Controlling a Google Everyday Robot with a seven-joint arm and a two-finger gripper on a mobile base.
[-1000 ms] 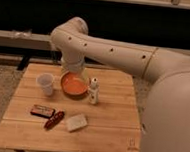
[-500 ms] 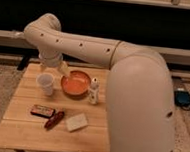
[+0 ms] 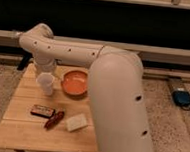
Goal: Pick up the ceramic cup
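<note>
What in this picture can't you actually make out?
1. Camera view: the gripper sits right over the ceramic cup; the gap between them is hard to judge.
2. Camera view: the right side of the table is covered by that arm.
3. Camera view: markings on the dark box are too small to read.

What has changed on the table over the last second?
The end effector swung left, from over the orange bowl to just above the ceramic cup. The cup has not been lifted. Cup, bowl and dark box stayed where they were on the table.
</note>
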